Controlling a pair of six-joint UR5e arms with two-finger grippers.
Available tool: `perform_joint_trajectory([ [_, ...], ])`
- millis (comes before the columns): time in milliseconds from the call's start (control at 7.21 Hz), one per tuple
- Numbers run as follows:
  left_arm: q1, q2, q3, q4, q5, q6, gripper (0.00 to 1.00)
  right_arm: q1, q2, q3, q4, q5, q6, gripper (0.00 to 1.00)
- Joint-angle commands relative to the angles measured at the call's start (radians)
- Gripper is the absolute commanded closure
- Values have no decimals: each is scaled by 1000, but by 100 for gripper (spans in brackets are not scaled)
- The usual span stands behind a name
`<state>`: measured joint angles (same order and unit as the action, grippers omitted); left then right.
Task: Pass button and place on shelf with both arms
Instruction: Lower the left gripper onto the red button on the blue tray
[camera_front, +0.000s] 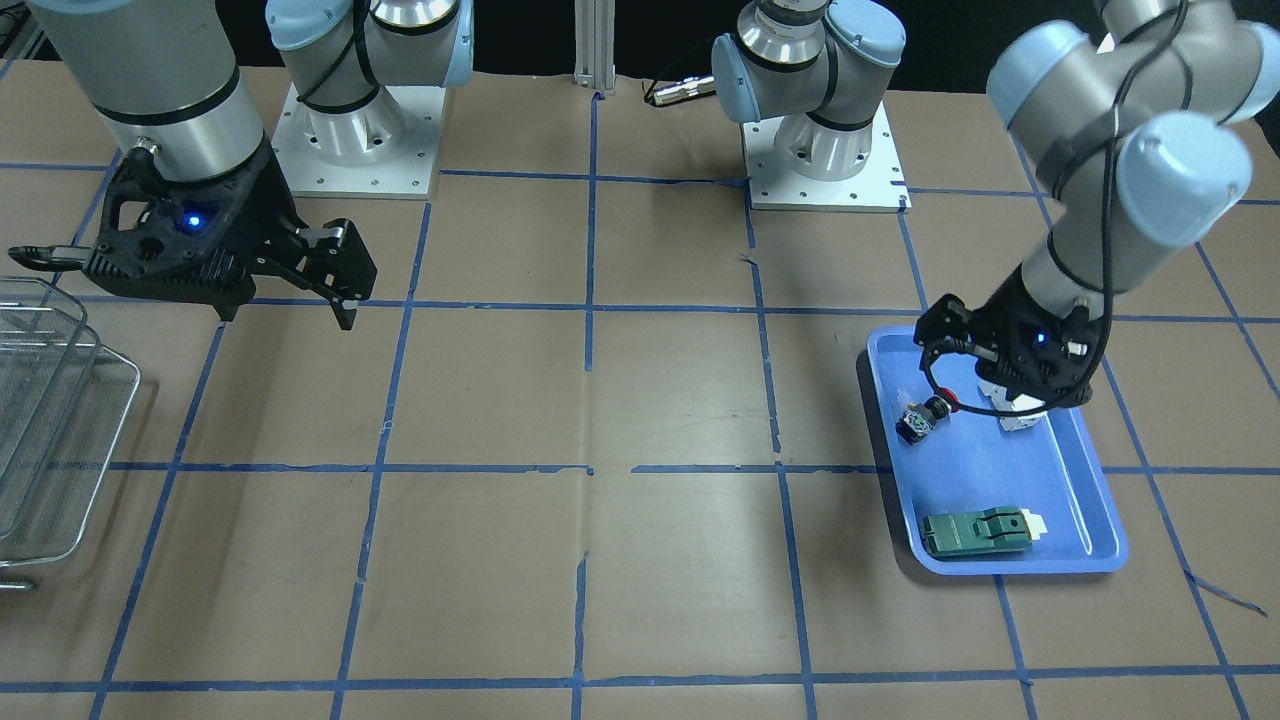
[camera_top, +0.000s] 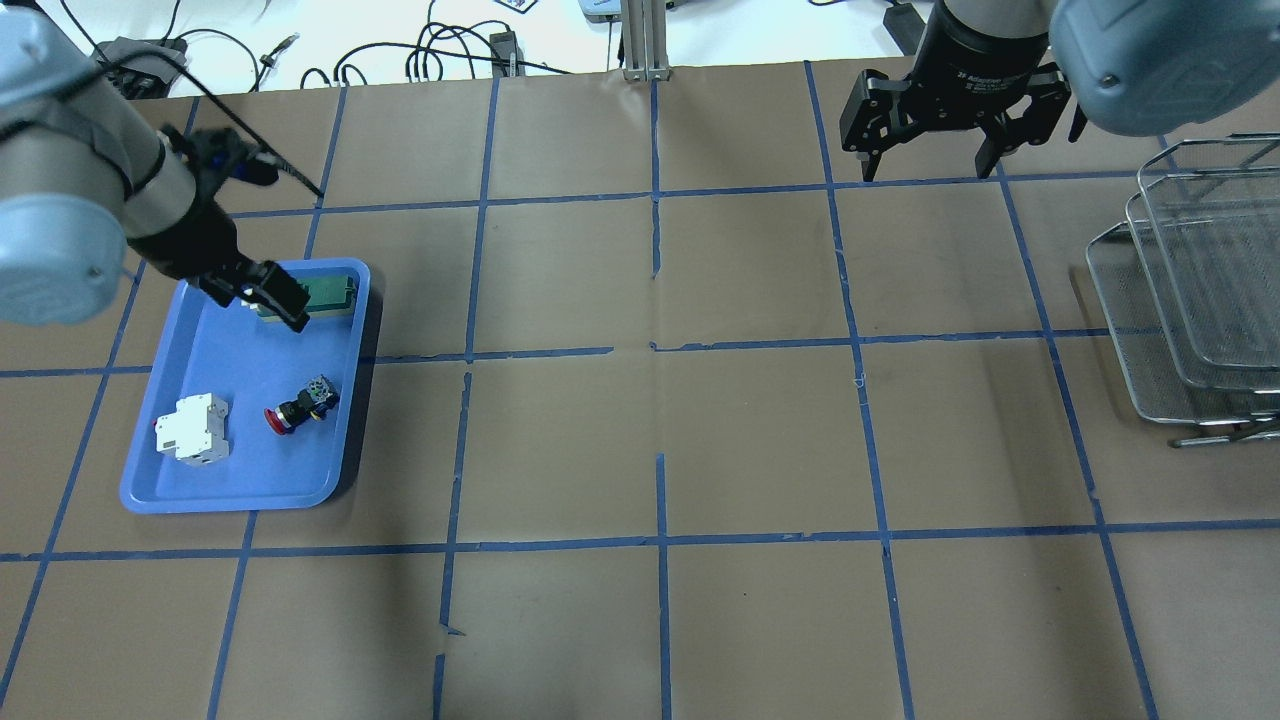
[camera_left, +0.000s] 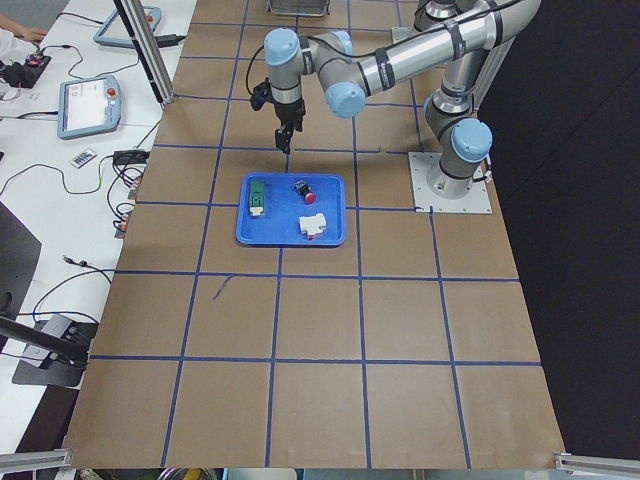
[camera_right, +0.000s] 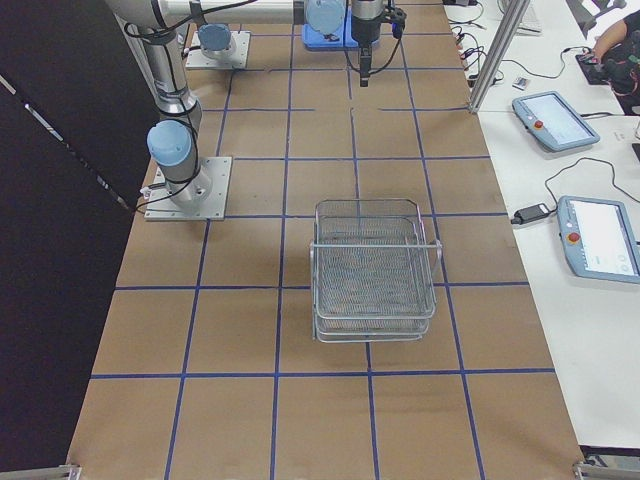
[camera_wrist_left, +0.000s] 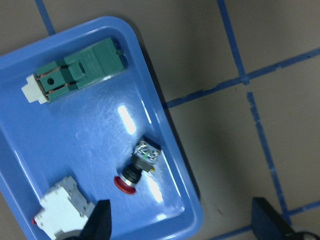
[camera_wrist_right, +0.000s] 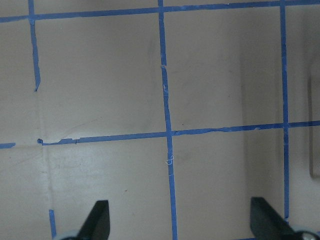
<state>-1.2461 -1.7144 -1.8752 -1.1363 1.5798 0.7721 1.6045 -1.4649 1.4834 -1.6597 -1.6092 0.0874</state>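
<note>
The button (camera_top: 300, 403) lies on its side in the blue tray (camera_top: 240, 497), red cap toward the robot; it also shows in the front view (camera_front: 925, 415) and the left wrist view (camera_wrist_left: 137, 167). My left gripper (camera_top: 275, 300) hovers open and empty over the tray's right edge, near the button; its jaws stand wide in the left wrist view (camera_wrist_left: 185, 222). My right gripper (camera_top: 930, 150) is open and empty, held high over the table's far right, left of the wire-mesh shelf (camera_top: 1190, 290). The shelf's trays hold nothing.
In the tray a white breaker block (camera_top: 195, 428) lies left of the button and a green flat module (camera_top: 330, 292) at the far end. The brown table carries a blue tape grid. Both arm bases (camera_front: 360, 130) stand at the robot's edge.
</note>
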Motion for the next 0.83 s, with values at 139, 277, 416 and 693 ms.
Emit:
perform_joint_trajectory([
  [139,65,-100,-119,228,-1,327,0,0,0,0,0,0,0,0],
  [277,76,-120,-133,231,-1,373,0,0,0,0,0,0,0,0],
  [416,102,-131,-154,249,-1,401,0,0,0,0,0,0,0,0],
  [693,114,-131,-195,257,-4,464,0,0,0,0,0,0,0,0],
])
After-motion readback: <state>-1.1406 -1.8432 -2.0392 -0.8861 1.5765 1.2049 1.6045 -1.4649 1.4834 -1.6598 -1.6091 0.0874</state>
